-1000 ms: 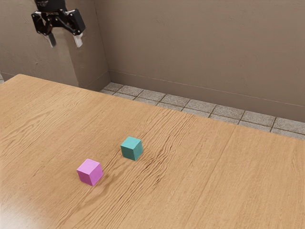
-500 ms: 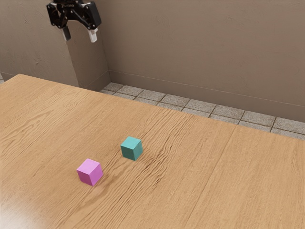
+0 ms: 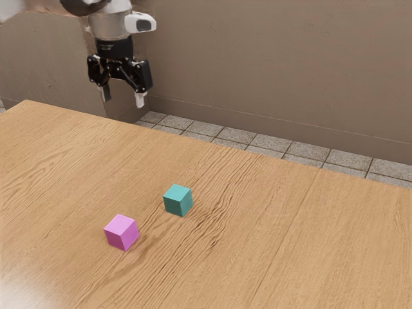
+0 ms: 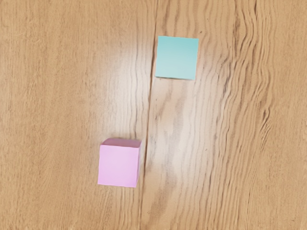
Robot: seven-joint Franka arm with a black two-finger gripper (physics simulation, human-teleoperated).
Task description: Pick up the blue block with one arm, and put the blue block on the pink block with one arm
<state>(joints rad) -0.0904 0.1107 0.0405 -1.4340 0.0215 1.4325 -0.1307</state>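
Exterior view, where's the gripper?
— High above the table, fingers apart, empty.
— And the blue block?
— Mid-table, far-right of the pink block, not touching, edges distant.

Soft light, pale glare on table

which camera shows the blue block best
The wrist view: it looks straight down on the blue block, showing its square top face whole, apart from the pink block. The exterior view shows it from the side, top and two side faces, resting on the table.
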